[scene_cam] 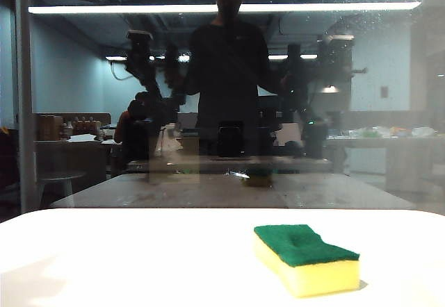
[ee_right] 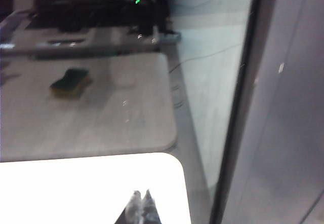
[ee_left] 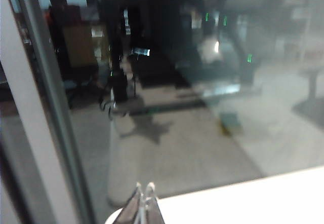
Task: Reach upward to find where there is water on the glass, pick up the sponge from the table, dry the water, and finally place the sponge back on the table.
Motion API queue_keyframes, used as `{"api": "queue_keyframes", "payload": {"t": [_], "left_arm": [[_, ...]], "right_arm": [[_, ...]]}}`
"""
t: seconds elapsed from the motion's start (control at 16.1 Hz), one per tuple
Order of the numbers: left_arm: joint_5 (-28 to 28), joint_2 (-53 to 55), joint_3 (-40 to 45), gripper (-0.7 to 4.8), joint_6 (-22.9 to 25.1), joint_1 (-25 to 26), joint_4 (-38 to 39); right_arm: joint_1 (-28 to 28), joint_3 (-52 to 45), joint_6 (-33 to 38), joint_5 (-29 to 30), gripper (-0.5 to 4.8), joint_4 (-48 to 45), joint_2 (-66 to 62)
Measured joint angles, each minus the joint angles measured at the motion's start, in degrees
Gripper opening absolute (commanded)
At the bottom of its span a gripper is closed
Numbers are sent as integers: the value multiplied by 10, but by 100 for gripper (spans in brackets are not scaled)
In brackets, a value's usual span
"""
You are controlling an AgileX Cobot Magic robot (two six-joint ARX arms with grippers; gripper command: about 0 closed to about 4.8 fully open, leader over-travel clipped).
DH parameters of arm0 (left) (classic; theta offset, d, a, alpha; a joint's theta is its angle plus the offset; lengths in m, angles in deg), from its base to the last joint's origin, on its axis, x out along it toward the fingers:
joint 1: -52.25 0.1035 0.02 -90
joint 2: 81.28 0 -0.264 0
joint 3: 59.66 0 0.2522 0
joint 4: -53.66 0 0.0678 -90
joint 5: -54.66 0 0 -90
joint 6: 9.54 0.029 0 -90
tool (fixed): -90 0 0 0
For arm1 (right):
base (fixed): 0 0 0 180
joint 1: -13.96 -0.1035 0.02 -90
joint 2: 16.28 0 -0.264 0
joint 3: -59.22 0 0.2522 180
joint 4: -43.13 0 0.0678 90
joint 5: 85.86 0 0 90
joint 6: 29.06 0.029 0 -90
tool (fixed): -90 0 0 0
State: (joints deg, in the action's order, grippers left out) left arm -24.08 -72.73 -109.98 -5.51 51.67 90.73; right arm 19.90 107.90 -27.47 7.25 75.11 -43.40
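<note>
- Fingers of the left gripper [ee_left: 144, 196] stood pressed together with nothing between them, hanging over the far edge of the table [ee_left: 263, 198] and pointing at the glass [ee_left: 202, 107]; the right gripper [ee_right: 141, 199] was likewise closed and empty, over a rounded corner of the table [ee_right: 76, 188], close to the pane's grey frame strip [ee_right: 243, 107]
- Neither gripper showed directly in the exterior view; only dim mirrored arms appeared in the pane
- On the white table [scene_cam: 104, 258] the sponge [scene_cam: 306, 258] lay untouched, green layer up, towards the right side and well apart from both grippers; its faint mirror image showed in both wrist views
- Beyond the table's far edge stood the glass [scene_cam: 83, 78]; the water [scene_cam: 368, 1] showed as fine whitish speckles near the upper right of the pane, still undried
- Judged from this, the task looked to be at its start or in its search step; picking up the sponge, wiping the droplets and setting the sponge back all remained to be done
</note>
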Motion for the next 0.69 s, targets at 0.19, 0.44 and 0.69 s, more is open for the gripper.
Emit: {"api": "queue_keyframes", "payload": {"t": [0.19, 0.44, 0.69], "left_arm": [[-16, -44, 64, -5, -23, 0, -22], [-34, -84, 121, -6, -24, 0, -45], [-36, -85, 176, -6, -41, 0, -122]], "right_arm": [[0, -35, 0, 8, -6, 6, 44], [0, -113, 1, 9, -6, 5, 125], [-3, -205, 1, 10, -6, -25, 234]]}}
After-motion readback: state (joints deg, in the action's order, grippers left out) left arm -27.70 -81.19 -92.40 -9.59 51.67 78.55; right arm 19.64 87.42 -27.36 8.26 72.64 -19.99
